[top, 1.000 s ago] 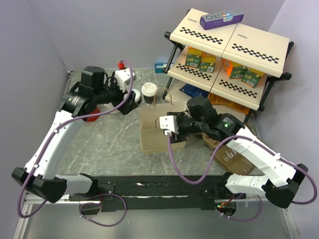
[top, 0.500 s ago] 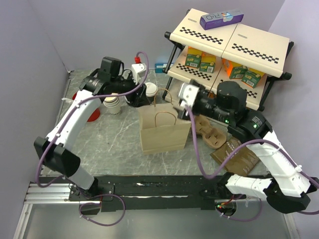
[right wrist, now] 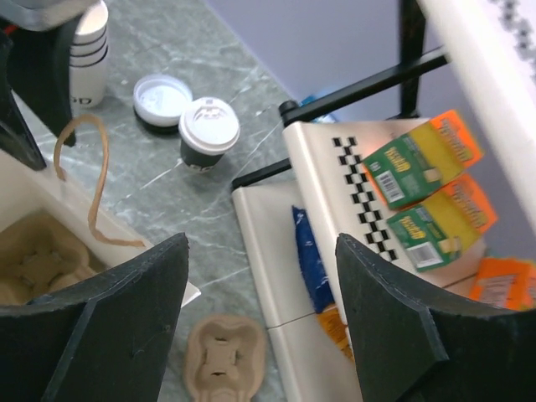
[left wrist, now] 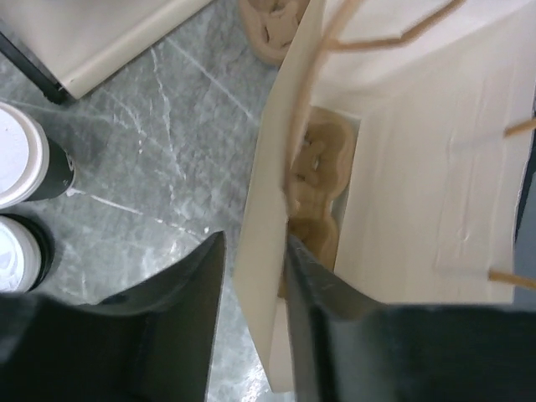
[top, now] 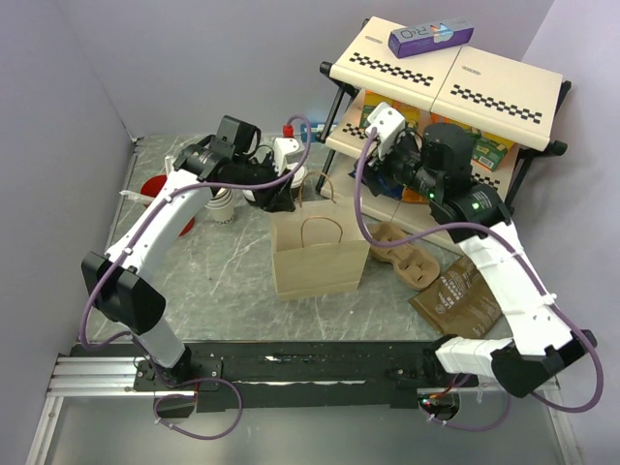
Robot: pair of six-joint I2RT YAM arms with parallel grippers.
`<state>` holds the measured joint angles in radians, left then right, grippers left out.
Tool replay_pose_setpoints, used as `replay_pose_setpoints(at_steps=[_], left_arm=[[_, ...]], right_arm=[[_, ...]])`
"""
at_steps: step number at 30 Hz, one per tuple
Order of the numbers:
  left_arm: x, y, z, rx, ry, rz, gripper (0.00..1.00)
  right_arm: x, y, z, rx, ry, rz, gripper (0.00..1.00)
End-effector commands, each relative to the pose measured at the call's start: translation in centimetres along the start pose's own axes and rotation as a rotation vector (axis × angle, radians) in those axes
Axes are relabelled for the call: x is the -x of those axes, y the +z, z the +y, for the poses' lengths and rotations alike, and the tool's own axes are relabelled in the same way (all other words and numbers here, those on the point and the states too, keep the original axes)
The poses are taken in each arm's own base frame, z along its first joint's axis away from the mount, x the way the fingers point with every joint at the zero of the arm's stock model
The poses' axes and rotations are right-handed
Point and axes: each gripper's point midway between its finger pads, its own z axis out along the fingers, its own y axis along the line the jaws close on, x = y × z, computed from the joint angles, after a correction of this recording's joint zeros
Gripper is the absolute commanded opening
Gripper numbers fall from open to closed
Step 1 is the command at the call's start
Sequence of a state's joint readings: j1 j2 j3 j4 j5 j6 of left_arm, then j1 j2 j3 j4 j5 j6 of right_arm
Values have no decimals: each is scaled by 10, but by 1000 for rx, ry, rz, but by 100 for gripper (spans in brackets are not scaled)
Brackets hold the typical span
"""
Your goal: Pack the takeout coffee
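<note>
By my reckoning the packing is barely half done. The paper bag (top: 320, 257) stands open on the counter (top: 213, 281) with a moulded cup carrier (left wrist: 314, 180) already lying in its bottom, but the takeout coffee (right wrist: 209, 127) is not in it yet. Starting at my left, the stack of cream cups (right wrist: 88, 54) stands at about the bag's ten o'clock. Just right of it sits a second white-lidded round thing (right wrist: 162, 96), and the coffee stands upright beside that, at the bag's eleven o'clock, untouched. My left end effector (left wrist: 254, 251) is half spread astride the bag's rim near the rear left corner, one finger outside and one inside, not yet pressed on the paper as far as I can see. My right end effector (right wrist: 260, 251) hangs high at the bag's one o'clock, fingers wide apart and empty, in front of the shelf rack (top: 504, 92). A spare carrier (top: 407, 257) lies at the bag's three o'clock. Left to do: lift the coffee, seat it in the carrier and let go. Against a second ago, my left arm has swung from the cream cups to the bag's rim and its fingers have narrowed. My right arm, then low at the bag's mouth, has risen toward the shelf.
</note>
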<state>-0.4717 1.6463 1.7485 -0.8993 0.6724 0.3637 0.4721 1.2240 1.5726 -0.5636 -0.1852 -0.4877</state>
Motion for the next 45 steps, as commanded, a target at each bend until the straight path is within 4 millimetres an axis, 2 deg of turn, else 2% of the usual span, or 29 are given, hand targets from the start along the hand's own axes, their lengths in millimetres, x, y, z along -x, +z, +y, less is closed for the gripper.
replay_pose_setpoints(at_steps=[1, 3, 4, 6, 8, 15, 22, 27, 31, 34, 35, 38, 41, 42, 43, 44, 45], left_arm=[[-5, -11, -4, 16, 46, 44, 35], [-15, -16, -5, 25, 56, 89, 24], [-19, -20, -5, 33, 58, 105, 21], [-25, -32, -4, 70, 68, 139, 14], [-27, -47, -4, 109, 78, 138, 10], [-56, -89, 2, 225, 77, 217, 1], [-88, -121, 4, 253, 21, 303, 1], [-102, -145, 17, 295, -43, 319, 1], [-114, -164, 25, 354, -8, 346, 1], [-129, -171, 26, 360, 1, 369, 1], [-142, -172, 25, 357, -17, 391, 1], [-162, -179, 24, 369, -24, 428, 1], [-173, -184, 25, 380, -35, 448, 1], [-177, -189, 28, 398, -56, 452, 4], [-179, -192, 30, 409, -70, 455, 15], [-178, -191, 30, 412, -90, 445, 38], [-177, -192, 30, 416, -103, 435, 46]], right_arm=[[-5, 21, 1, 32, 52, -15, 77], [-12, 29, 2, 51, 58, 14, 76], [-10, 37, -3, 46, 56, 28, 75], [-10, 40, -13, 27, 78, 36, 74], [-12, 41, -17, 34, 73, 26, 73], [-23, 59, -2, 118, 84, 32, 71], [-34, 95, 15, 239, 88, 38, 68], [-41, 128, 21, 294, 73, 36, 66], [-49, 150, 24, 306, 23, 21, 65], [-55, 174, 25, 310, -2, 21, 65], [-55, 180, 25, 311, -9, 18, 65], [-57, 202, 27, 311, -27, 13, 65], [-55, 224, 33, 324, -32, 0, 65], [-55, 230, 35, 331, -26, 0, 64], [-54, 241, 37, 334, -10, -1, 64], [-51, 247, 44, 343, -4, -4, 63], [-51, 252, 46, 338, 4, -1, 63]])
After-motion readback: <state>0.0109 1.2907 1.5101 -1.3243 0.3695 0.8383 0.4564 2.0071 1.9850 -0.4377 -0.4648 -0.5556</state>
